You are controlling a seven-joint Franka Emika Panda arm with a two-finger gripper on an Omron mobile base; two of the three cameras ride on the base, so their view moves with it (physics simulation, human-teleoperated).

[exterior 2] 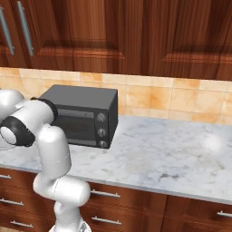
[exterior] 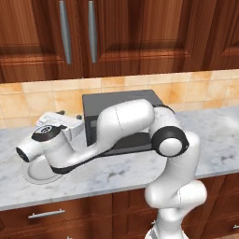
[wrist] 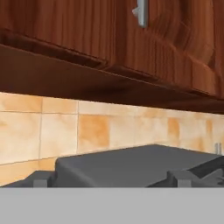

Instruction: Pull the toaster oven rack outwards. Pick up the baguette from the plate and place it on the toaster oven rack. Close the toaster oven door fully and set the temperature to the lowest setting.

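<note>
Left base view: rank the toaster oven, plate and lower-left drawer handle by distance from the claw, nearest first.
1. Boxy dark grey toaster oven: right beside the claw, to its right.
2. Round white plate: on the counter under the hand.
3. Silver bar drawer handle: below the counter front, farthest.

Toaster oven (exterior 2: 84,114): matt dark grey casing, smooth, tinted glass front. Countertop (exterior 2: 172,154): polished grey-white marble, slight sheen. Wall cabinets (exterior: 140,32): glossy reddish wood, brushed-metal handles (exterior: 65,31). Backsplash (exterior 2: 181,97): smooth beige tile. Plate (exterior: 39,173): smooth white, looks glazed. Arm (exterior: 177,163): glossy white plastic.
</note>
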